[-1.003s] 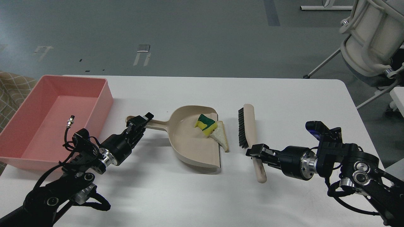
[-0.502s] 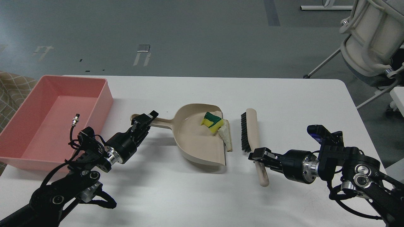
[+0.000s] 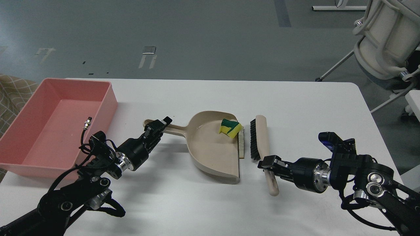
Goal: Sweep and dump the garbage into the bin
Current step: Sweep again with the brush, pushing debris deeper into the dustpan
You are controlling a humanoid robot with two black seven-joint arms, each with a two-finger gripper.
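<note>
On the white tabletop (image 3: 295,105), the left gripper (image 3: 157,126) has its jaws closed on the beige plastic dustpan (image 3: 210,150)'s handle; the yellow-and-green sponge (image 3: 230,127) sits inside its pan, the white bread-like slice (image 3: 241,142) at its lip; the right gripper (image 3: 269,164) clamps the beige black-bristled brush (image 3: 261,141); the pink rectangular tub (image 3: 108,101) stands far left.

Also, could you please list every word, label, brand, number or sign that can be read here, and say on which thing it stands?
None: no readable text shows anywhere in the head view.
The pink bin, beige dustpan, brush, yellow-green sponge and bread slice bear no visible print.
The grey marks on the floor beyond the table are plain patches, not letters.
</note>
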